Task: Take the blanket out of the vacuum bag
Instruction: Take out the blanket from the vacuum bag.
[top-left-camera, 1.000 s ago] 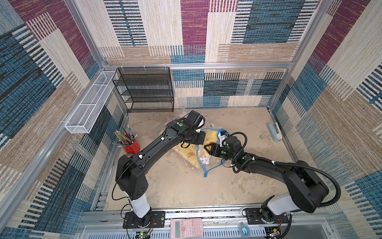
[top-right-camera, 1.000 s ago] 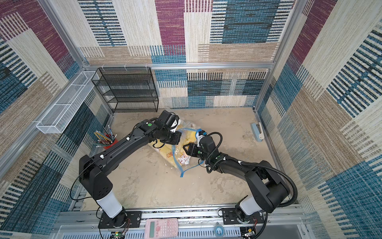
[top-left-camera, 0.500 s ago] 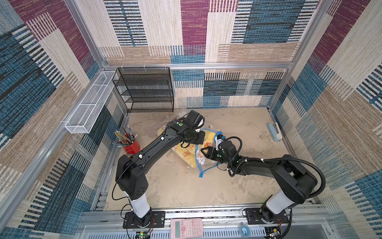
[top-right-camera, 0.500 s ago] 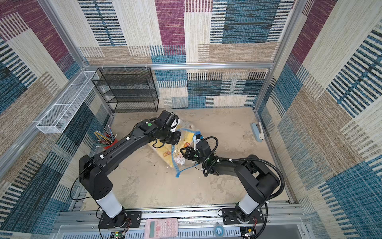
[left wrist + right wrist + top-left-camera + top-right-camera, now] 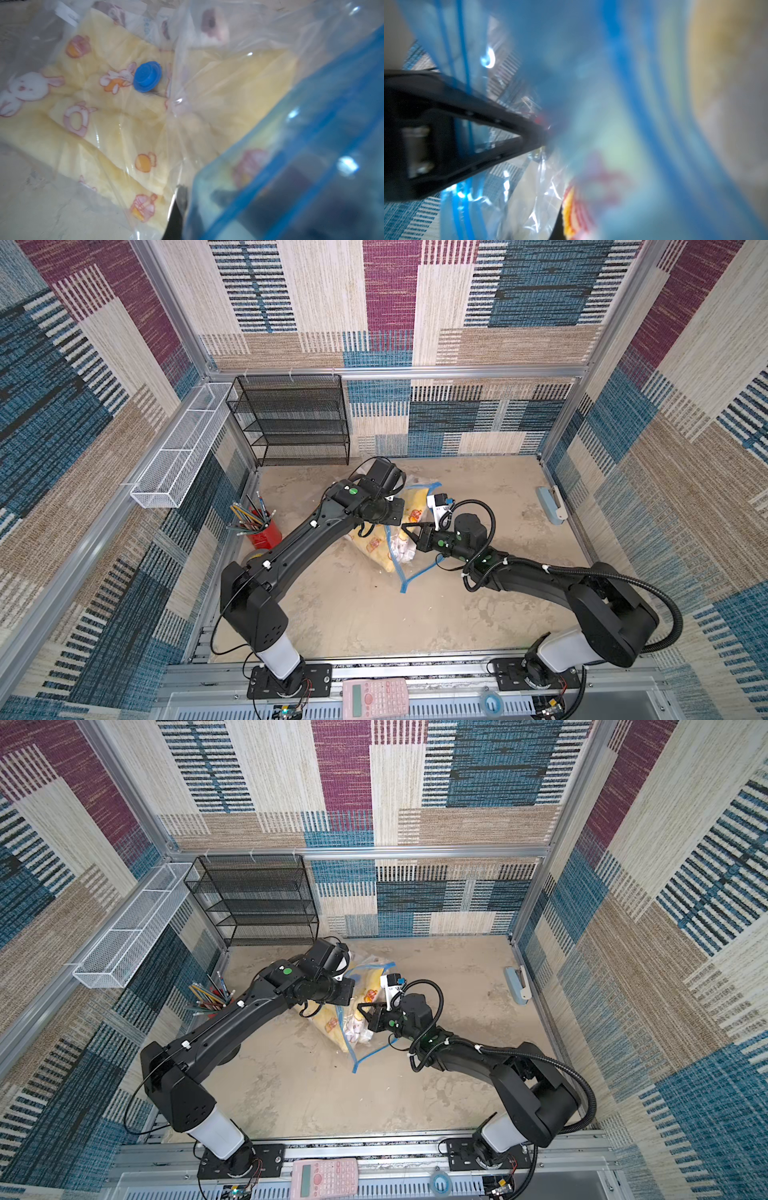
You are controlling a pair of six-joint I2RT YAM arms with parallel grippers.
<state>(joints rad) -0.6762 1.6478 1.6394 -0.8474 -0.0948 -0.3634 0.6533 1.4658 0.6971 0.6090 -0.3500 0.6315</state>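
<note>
right fingers (image 5: 488,113) — pushed in at vacuum bag (image 5: 207,72) | spread — now pinched together

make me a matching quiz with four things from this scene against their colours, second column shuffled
Things:
1. valve cap
2. blanket
3. pencil cup
4. calculator

Colours:
a. red
b. pink
c. blue
d. pale yellow

Pairs: 1-c, 2-d, 3-a, 4-b

One vacuum bag (image 5: 311,135), one blanket (image 5: 370,545), one calculator (image 5: 375,697).
</note>
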